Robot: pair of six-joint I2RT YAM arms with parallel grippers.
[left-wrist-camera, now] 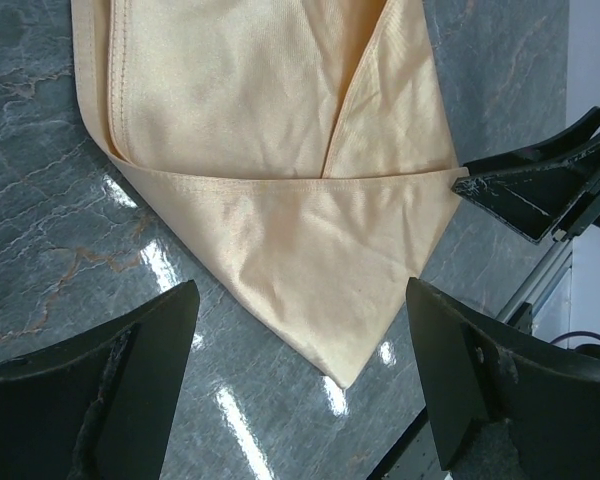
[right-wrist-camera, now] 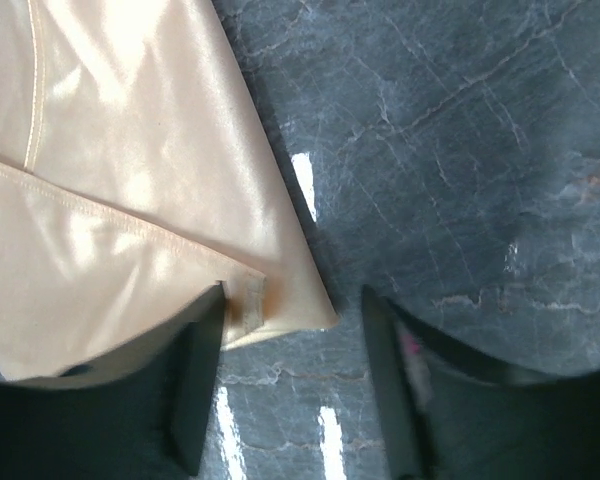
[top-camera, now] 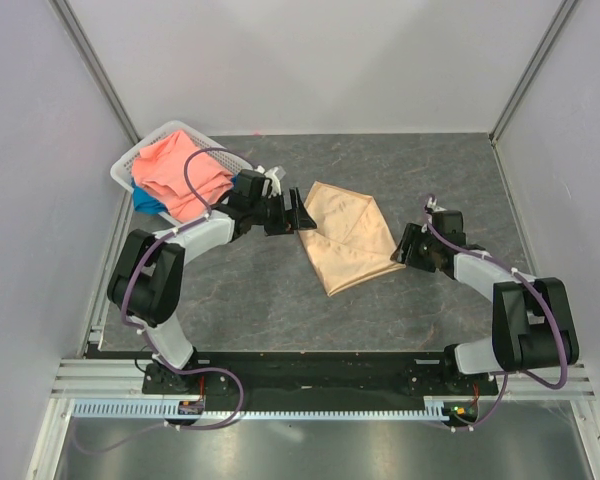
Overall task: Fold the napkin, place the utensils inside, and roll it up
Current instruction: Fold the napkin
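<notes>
The half-folded napkin (top-camera: 345, 235) is laid on the desk (top-camera: 460, 170). The left end effector (left-wrist-camera: 302, 295) and right end effector (right-wrist-camera: 292, 295) are both seen released and empty at opposite corners. Both layers should be pinched squarely before folding.

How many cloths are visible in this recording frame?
3: the peach-gold napkin on the table, a coral-pink cloth in the white basket, a blue cloth beneath it; the basket may hide more.

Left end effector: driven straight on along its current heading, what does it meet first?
The napkin: its folded corner lies just ahead, centred between the left end effector's open fingers. Height is unclear, so it might pass just above.
</notes>
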